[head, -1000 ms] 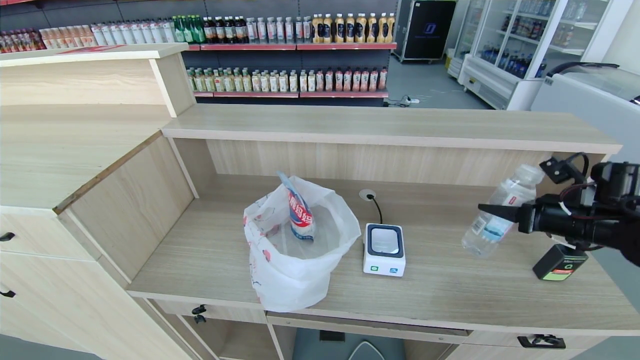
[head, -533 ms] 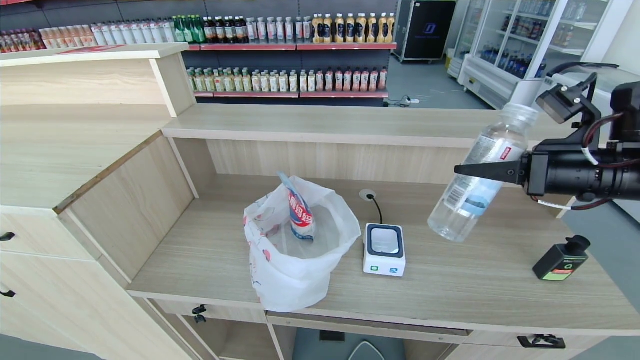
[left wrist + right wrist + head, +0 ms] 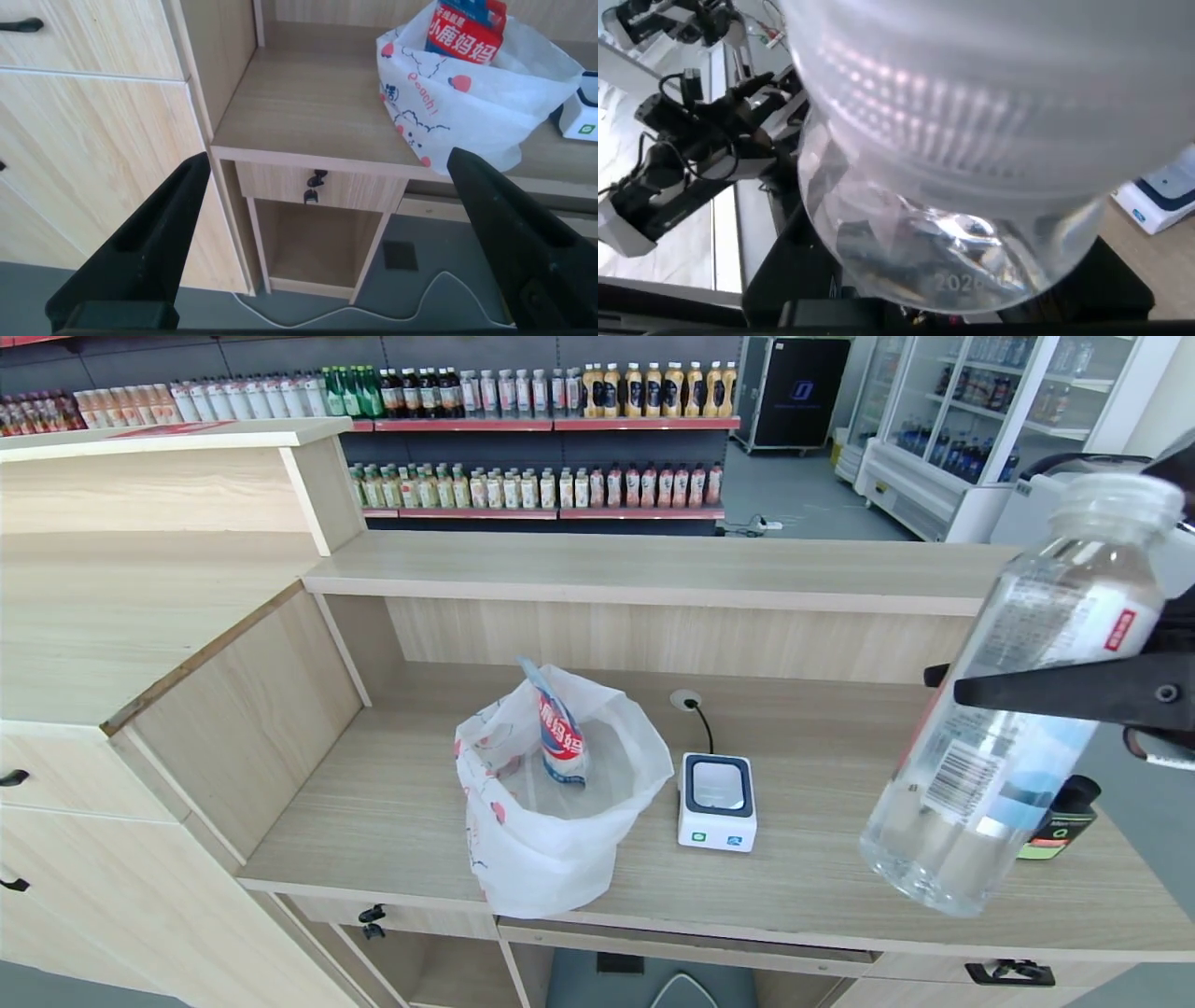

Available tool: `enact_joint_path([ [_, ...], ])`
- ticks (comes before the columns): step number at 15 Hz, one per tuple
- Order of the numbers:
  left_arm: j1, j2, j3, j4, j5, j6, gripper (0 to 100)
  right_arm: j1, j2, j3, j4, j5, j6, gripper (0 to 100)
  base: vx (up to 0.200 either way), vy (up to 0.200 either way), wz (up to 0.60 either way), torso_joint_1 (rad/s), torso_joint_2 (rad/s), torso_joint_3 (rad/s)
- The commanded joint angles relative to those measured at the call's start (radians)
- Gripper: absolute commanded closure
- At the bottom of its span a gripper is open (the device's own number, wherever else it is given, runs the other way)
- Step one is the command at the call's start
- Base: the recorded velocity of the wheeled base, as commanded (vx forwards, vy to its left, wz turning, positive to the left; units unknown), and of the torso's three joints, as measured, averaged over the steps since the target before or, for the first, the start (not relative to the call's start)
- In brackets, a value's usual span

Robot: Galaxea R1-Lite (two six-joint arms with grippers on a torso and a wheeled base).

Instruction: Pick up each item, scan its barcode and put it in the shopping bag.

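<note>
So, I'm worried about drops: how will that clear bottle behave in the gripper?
The bottle looks smooth and hangs tilted in the right gripper, so it may pivot or slip. Laid on the counter, its round body would likely roll.

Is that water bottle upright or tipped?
Tipped: the water bottle slants, cap higher than base, held mid-body in the right arm's jaws.
</note>
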State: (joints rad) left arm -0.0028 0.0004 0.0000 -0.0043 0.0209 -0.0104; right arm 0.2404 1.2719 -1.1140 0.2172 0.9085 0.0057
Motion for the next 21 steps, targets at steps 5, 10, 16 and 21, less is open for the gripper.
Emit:
enact_joint_path([
  [5,0.000,0.000,0.000,0.000,0.001,0.000,0,0.109,-0.154,-0.110,0.151,0.036,0.007,100,0.000,0.000,0.00,0.000,0.00,0.000],
  [10,0.000,0.000,0.000,0.000,0.002,0.000,0,0.168,-0.080,-0.271,0.154,0.035,0.129,100,0.000,0.000,0.00,0.000,0.00,0.000],
  [16,0.000,0.000,0.000,0.000,0.001,0.000,0,0.211,-0.101,-0.291,0.205,0.035,0.157,100,0.000,0.000,0.00,0.000,0.00,0.000],
  [21,0.000,0.000,0.000,0.000,0.001,0.000,0,0.231,-0.220,-0.265,0.309,0.029,0.157,100,0.000,0.000,0.00,0.000,0.00,0.000],
])
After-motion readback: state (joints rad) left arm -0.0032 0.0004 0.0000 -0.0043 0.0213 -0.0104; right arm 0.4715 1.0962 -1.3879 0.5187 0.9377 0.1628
